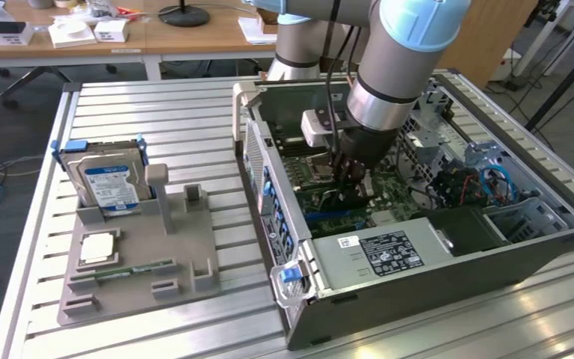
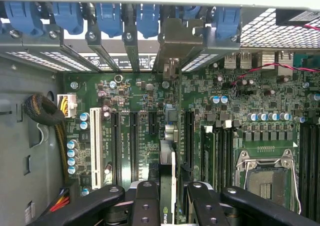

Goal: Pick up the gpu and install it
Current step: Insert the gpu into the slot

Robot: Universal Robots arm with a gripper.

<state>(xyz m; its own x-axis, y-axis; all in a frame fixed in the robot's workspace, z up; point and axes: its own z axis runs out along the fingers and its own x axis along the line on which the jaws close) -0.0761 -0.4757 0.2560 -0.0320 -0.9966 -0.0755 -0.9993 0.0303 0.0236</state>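
The claw [image 2: 167, 201] is half closed, pinching the graphics card [image 2: 166, 183] by its thin edge. The card stands on edge over the long black slots [image 2: 134, 141] of the green board [image 2: 145, 86]. This is inside the open case [image 1: 447, 292], at three o'clock from the grey tray [image 1: 137, 254] in the exterior view. Whether the card touches a slot I cannot tell.

To seat it well, I judge the card should be square to its slot, its metal end plate lined up under the blue clips [image 2: 107, 18], and pressed down straight and evenly. A tilt could jam the contacts.

The card is rigid, thin and flat, the slots are hard plastic, the case wall is sheet metal, and the surface [image 1: 167, 105] is ribbed metal.
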